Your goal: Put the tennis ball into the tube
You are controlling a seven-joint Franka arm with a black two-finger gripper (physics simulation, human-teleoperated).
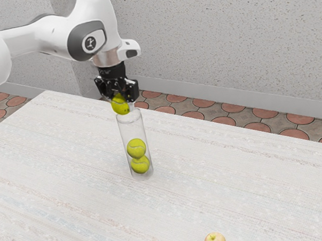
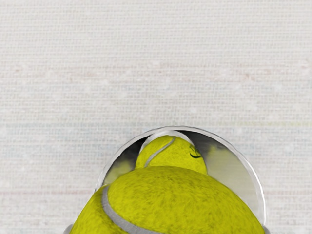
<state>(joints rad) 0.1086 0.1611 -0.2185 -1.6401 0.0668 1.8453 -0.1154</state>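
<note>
Hanging just above the mouth of the tube (image 1: 131, 128), the ball (image 1: 119, 104) is clamped between both jaws of the gripper (image 1: 121, 101). Whether it is centred is hard to tell; lowered off-centre, it could catch the rim (image 2: 183, 127) and tip the tube. A fingertip close to the rim could snag too, so a small sideways correction may be needed before release. Let go too early, the ball could bounce off the lip and roll away. Inside, two balls sit low, leaving room above them. Around the tube, the table (image 1: 232, 170) is open, and the apple (image 1: 215, 240) lies well apart.
</note>
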